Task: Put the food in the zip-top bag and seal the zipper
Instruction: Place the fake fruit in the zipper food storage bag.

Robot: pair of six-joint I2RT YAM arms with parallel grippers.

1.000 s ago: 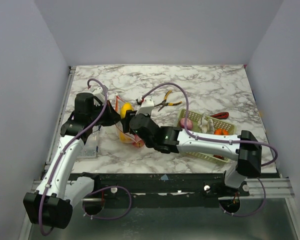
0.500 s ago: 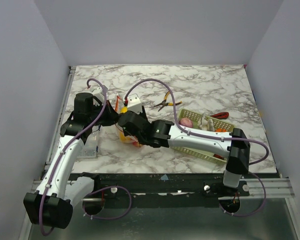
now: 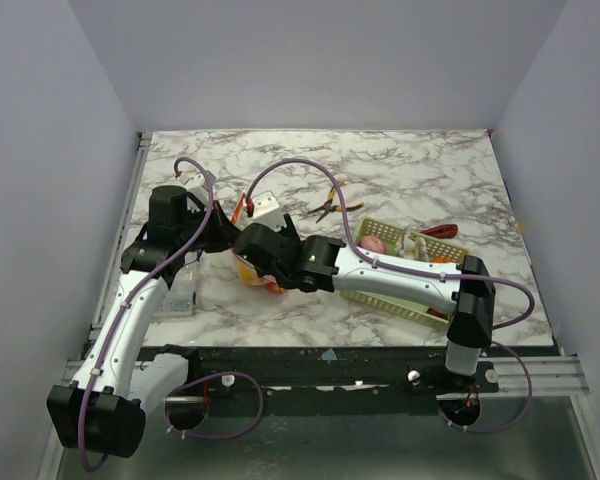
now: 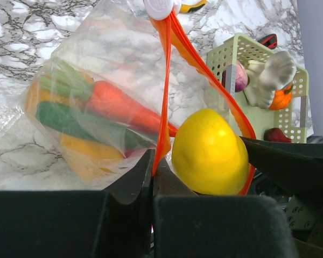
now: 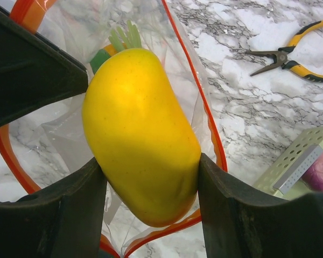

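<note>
- Holding smooth oval yellow mango point(image 5: 140, 134) in right jaws, at mouth of clear crinkly bag point(image 4: 97, 59).
- Pinching thin red-orange zipper point(image 4: 162, 97) in fully closed left jaws.

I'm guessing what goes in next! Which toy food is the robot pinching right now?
The yellow mango: the right gripper squeezes it in the zip-top bag's mouth. The carrot already lies inside.
</note>
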